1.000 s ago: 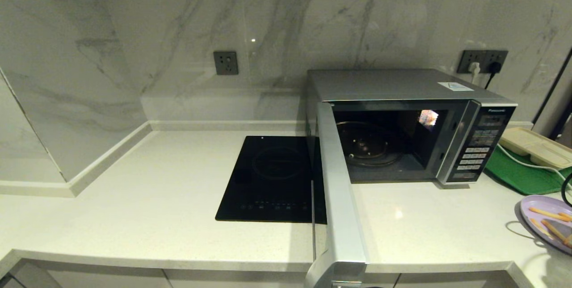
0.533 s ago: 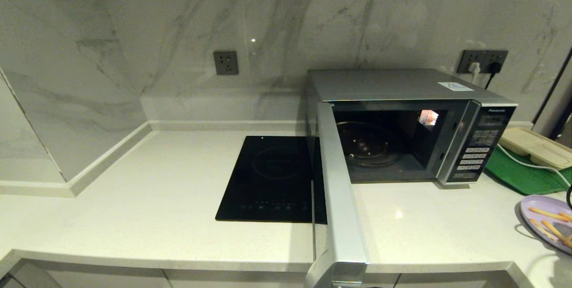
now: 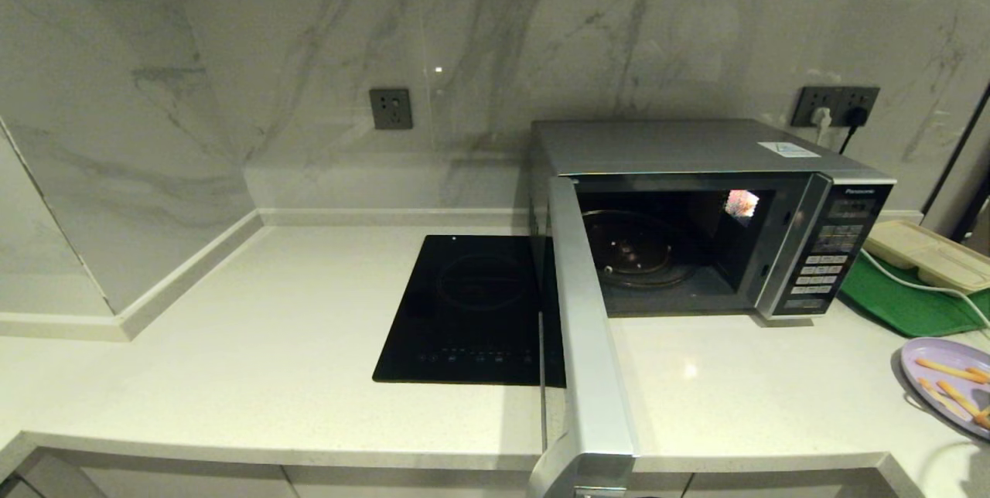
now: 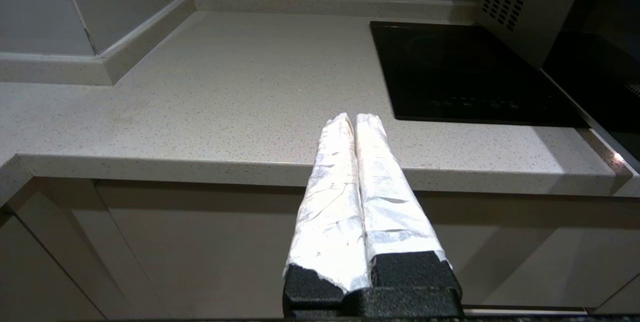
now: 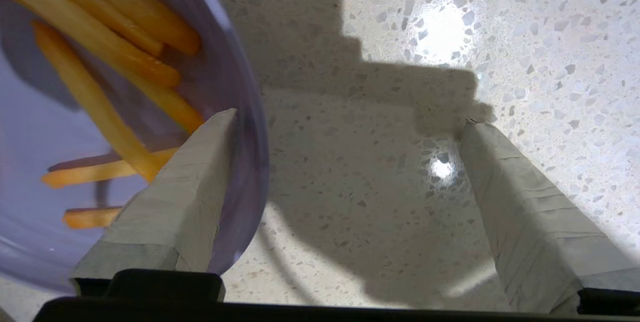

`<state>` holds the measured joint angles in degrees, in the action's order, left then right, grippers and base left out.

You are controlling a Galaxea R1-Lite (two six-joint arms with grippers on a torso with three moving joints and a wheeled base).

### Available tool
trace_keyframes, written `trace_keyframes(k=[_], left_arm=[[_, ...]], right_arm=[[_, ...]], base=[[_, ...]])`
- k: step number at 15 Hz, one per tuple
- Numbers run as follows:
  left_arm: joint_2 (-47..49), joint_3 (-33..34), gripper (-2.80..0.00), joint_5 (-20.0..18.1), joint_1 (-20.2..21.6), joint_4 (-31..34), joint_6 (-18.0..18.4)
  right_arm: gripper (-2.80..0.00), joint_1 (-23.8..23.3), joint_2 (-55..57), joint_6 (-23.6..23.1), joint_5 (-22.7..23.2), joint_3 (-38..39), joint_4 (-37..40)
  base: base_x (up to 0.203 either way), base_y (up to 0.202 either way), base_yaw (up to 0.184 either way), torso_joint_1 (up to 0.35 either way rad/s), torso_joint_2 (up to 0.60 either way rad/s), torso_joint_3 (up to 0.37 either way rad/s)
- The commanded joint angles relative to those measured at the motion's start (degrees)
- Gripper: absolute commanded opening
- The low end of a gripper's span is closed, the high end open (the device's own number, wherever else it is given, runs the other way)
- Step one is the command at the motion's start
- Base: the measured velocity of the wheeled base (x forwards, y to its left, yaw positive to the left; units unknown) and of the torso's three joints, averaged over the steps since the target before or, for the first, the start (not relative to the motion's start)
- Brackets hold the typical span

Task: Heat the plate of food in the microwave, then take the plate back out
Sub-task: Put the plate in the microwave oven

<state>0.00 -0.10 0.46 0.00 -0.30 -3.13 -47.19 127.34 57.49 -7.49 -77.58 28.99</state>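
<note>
The microwave [image 3: 696, 212] stands toward the 2 o'clock part of the pale speckled worktop [image 3: 271, 343], its door [image 3: 588, 343] swung wide toward the near edge so the dark cavity and the glass turntable [image 3: 638, 250] show. Just at its 9 o'clock side lies the flat black induction cooktop [image 3: 472, 312]. The plate of food [image 3: 947, 382], lilac with thin orange-yellow sticks, rests on the worktop at about 4 o'clock, cut by the frame edge, well apart from the oven's opening. At 3 o'clock a beige compartment tray [image 3: 928, 254] sits on a green tray [image 3: 905, 301]. The right hand [image 5: 350, 127] hangs just over the worktop with its fingers spread wide, one finger [image 5: 190, 192] over the plate's rim, the other over bare stone, gripping nothing. The left hand [image 4: 352, 119] hovers off the worktop's front edge, fingers pressed together and empty.
</note>
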Motion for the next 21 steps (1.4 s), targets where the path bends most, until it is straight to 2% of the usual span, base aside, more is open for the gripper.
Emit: trace_keyframes(k=[1,14,18,21], left_arm=[[0.0,0.0,-2.8,0.0,0.0,0.0,0.0],[0.0,0.0,-2.8,0.0,0.0,0.0,0.0],[0.0,-0.1,-2.8,0.0,0.0,0.0,0.0],[0.0,0.0,-2.8,0.1,0.0,0.0,0.0]], right_arm=[[0.0,-0.3,1.2,0.3,-0.1,0.3,-0.9],[0.0,-0.3,1.9,1.2,0.5,-1.1,-1.0],[0.0,-0.3,1.3,4.2,3.8,-3.6,-0.7],[0.0,-0.1,0.1,4.4,4.5,-5.3,0.1]], base=[[0.0,0.0,0.0,0.0,0.0,0.0],[0.0,0.0,0.0,0.0,0.0,0.0],[0.0,0.0,0.0,0.0,0.0,0.0],[0.0,0.0,0.0,0.0,0.0,0.0]])
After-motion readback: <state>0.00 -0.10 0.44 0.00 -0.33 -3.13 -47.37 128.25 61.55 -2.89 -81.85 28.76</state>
